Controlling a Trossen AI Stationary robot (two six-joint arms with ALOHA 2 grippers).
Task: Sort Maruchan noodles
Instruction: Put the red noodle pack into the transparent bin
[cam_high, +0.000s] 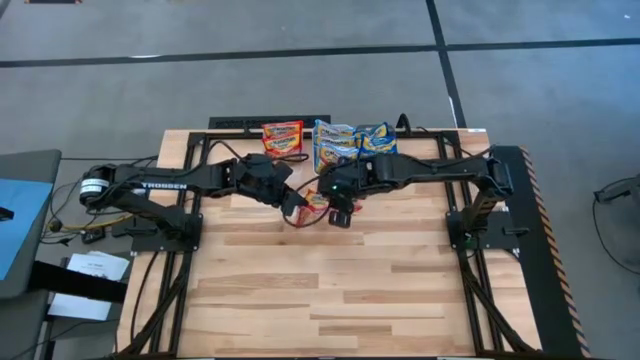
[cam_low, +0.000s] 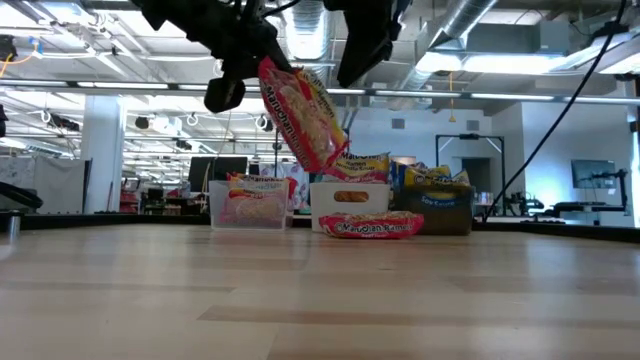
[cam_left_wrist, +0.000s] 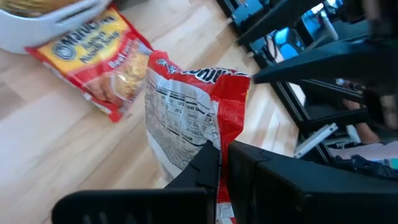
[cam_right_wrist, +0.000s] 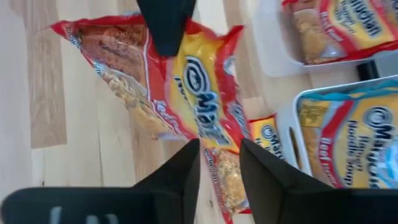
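**Red packet held aloft between two hands**

Both arms meet over the middle of the wooden surface (cam_high: 320, 290), toward its far side. The left hand (cam_left_wrist: 222, 163) is clamped shut on one edge of a red packet (cam_low: 300, 115), whose silver back panel with printed nutrition text faces the left wrist camera. In the low view this packet hangs tilted, clear of the surface, with its lower end pointing toward the bins.

The right hand (cam_right_wrist: 219, 163) is just beside the same packet, its fingers parted with a gap between them. In the right wrist view the packet's yellow-and-red printed face shows past the two fingers, and they do not pinch it; a dark finger of the left hand crosses the packet's far edge.

A second red packet (cam_low: 372, 226) lies flat on the surface in front of the bins. In the left wrist view it rests just beside the white bin's rim.

Three bins stand in a row at the far edge. The clear bin (cam_low: 250, 205) holds red packets. The white bin (cam_low: 350, 196) in the middle holds packets standing above its rim. The dark bin (cam_low: 440, 212) holds blue-banded packets (cam_high: 376, 137). In the high view the row of bins lies just behind the two hands.
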